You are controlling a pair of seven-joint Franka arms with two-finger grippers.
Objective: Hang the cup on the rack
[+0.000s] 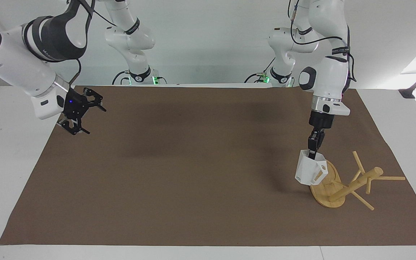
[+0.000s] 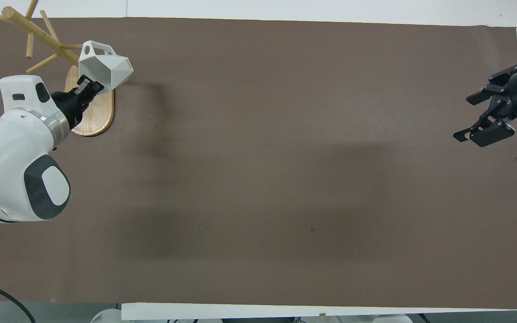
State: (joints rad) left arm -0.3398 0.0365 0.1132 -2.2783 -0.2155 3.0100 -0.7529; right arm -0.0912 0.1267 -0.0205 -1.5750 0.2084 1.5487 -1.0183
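Note:
My left gripper (image 1: 313, 153) (image 2: 93, 86) is shut on the rim of the white faceted cup (image 1: 310, 169) (image 2: 104, 67), which hangs in the air over the rack's oval base. The cup's angular handle with holes points toward the rack's post. The bamboo rack (image 1: 341, 182) (image 2: 89, 105) stands at the left arm's end of the brown mat, its post (image 1: 356, 183) and thin pegs bare. My right gripper (image 1: 81, 115) (image 2: 477, 115) hangs open and empty over the mat's edge at the right arm's end.
A brown mat (image 1: 193, 173) (image 2: 285, 179) covers most of the white table (image 1: 5, 151). Both arm bases stand along the mat's near edge. Nothing else lies on the mat.

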